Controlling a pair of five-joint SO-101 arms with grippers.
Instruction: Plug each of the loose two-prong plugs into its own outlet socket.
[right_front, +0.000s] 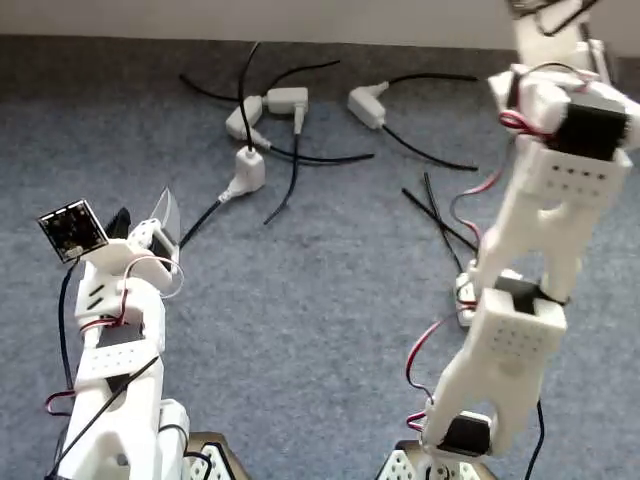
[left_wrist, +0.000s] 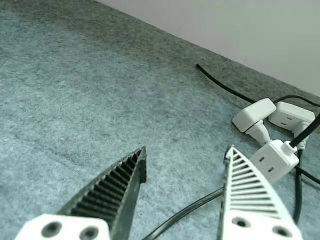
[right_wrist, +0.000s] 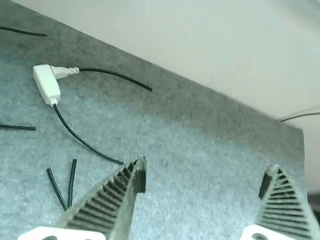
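Several white plug and socket pieces on black cords lie at the far side of the grey carpet. A cluster of three sits at far centre-left: one (right_front: 243, 118), one (right_front: 287, 100) and a nearer one (right_front: 248, 170). In the left wrist view the nearest socket block (left_wrist: 272, 157) shows two slots, with two more pieces (left_wrist: 253, 114) (left_wrist: 292, 114) behind it. A separate angled plug (right_front: 368, 105) (right_wrist: 46, 82) lies to the right. My left gripper (right_front: 145, 215) (left_wrist: 186, 150) is open and empty, short of the cluster. My right gripper (right_wrist: 207, 165) hangs open and empty above the carpet's far right.
Loose black cord ends (right_front: 440, 225) lie on the carpet beside the right arm (right_front: 540, 260). A pale wall (right_wrist: 210, 45) borders the carpet's far edge. The grey carpet (right_front: 320, 300) between the arms is bare.
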